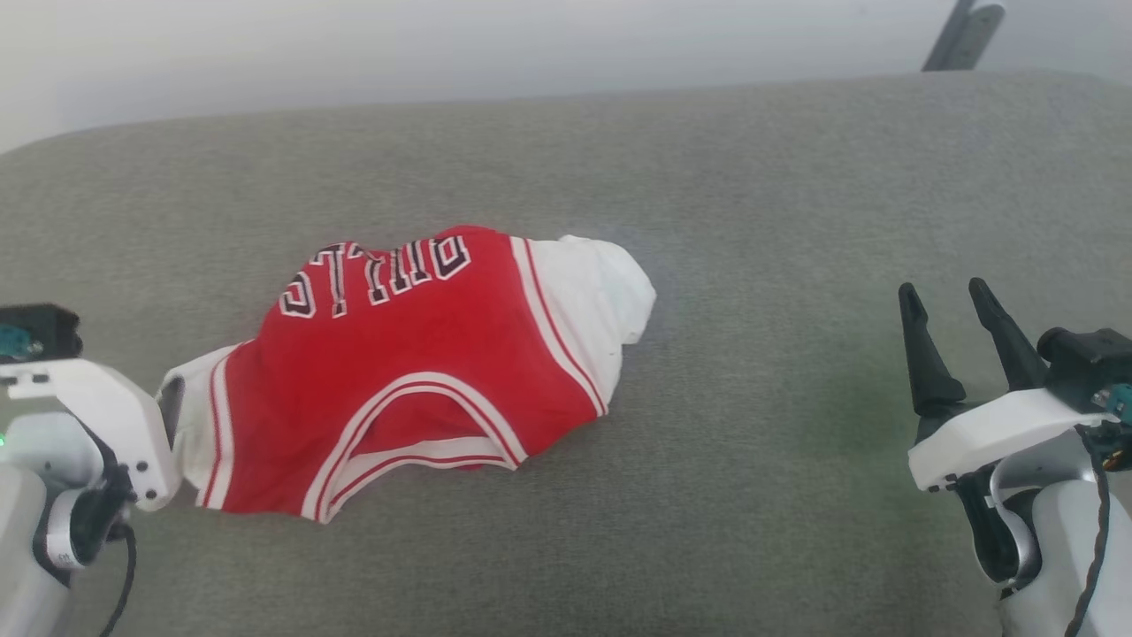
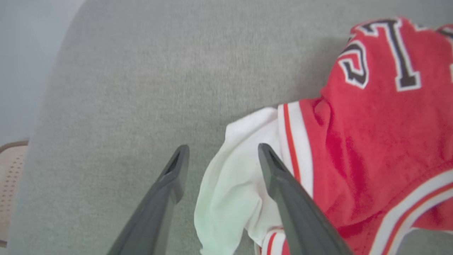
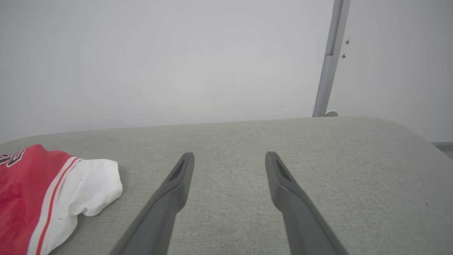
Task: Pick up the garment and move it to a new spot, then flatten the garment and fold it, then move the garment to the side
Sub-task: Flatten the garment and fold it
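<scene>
The garment (image 1: 416, 354), a red jersey with white sleeves, striped trim and black lettering, lies crumpled on the grey padded surface (image 1: 752, 221), left of centre. My left gripper (image 2: 223, 148) is open at the garment's (image 2: 371, 141) left end. One white sleeve (image 2: 230, 191) lies loose between and under its fingers. In the head view the left arm's white wrist housing (image 1: 115, 416) sits against that sleeve. My right gripper (image 1: 959, 301) stands open far to the right, with nothing between its fingers (image 3: 177, 184). The garment's other white sleeve (image 3: 88, 187) lies well to its left.
The grey surface (image 3: 318, 159) spreads wide to the right of the garment, with rounded far corners. A grey metal post (image 1: 964, 35) rises behind its back right edge against a white wall. A beige perforated object (image 2: 10, 184) stands off the surface's left side.
</scene>
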